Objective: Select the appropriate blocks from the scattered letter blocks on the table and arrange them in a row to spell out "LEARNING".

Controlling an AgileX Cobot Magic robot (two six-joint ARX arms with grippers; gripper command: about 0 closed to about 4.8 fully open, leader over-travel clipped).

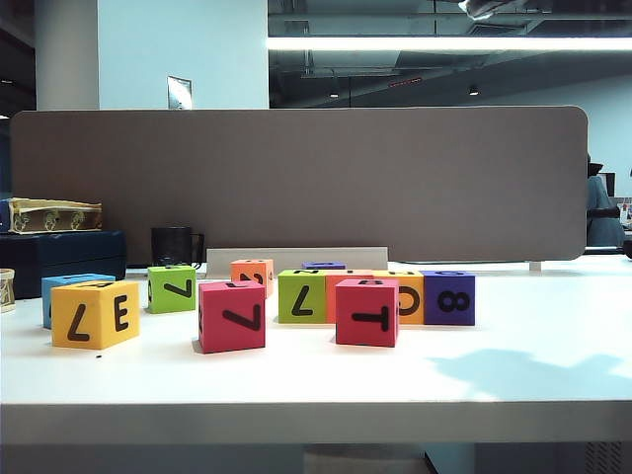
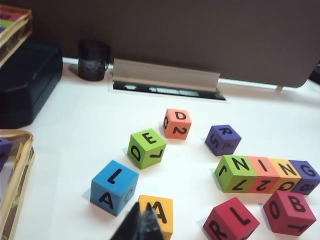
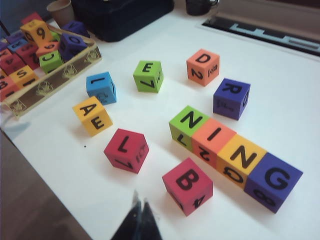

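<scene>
A ceiling strip light [image 1: 444, 43] is glaring at twelve o'clock, a soft shadow is falling on the table [image 1: 553, 346] at four o'clock, and both wrist views are looking slightly soft.

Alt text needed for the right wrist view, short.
Four letter blocks touch in a row reading NING on the white table; loose blocks topped B, L, A, E, R and D lie around it. The shut right hand hangs high above the table.

Four touching letter blocks [image 3: 235, 155] are showing N, I, N, G; beside that row, a red block [image 3: 126, 150] is showing L and a purple block [image 3: 231, 98] R.
</scene>
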